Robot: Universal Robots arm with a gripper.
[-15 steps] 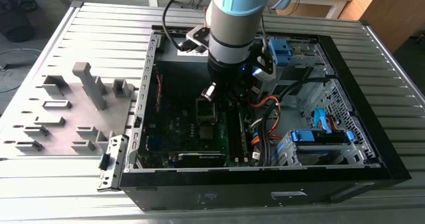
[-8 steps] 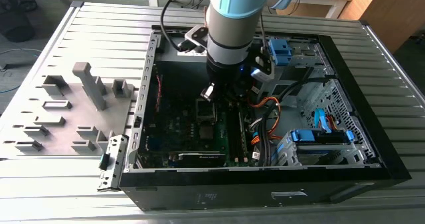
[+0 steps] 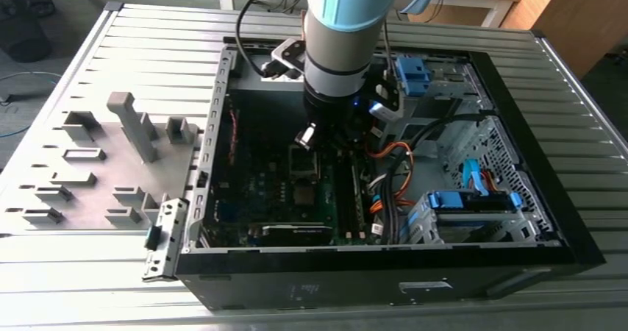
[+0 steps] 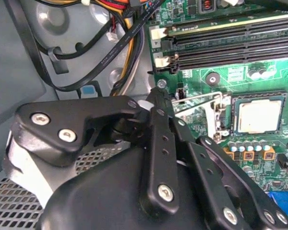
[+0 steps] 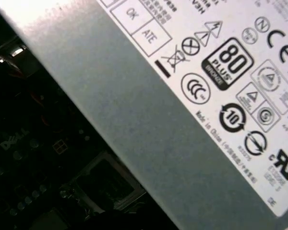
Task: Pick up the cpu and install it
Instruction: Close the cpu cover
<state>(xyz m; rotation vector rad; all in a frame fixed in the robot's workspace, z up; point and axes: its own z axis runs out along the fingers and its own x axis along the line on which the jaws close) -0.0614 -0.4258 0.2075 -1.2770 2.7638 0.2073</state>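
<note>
Seeing cpu (image 4: 258,116): already seated in its socket, so we judge it installed.
Fingers (image 4: 159,103): closed, holding nothing.

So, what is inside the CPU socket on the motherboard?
In the second wrist view the cpu lies inside the socket frame, silvery top showing. What lies beneath the chip is covered.

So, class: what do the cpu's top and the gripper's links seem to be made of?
The cpu top looks like pale, matte metal, catching the light evenly, sitting in its socket. The gripper links look like black matte metal or hard plastic, joined with shiny silver screws.
</note>
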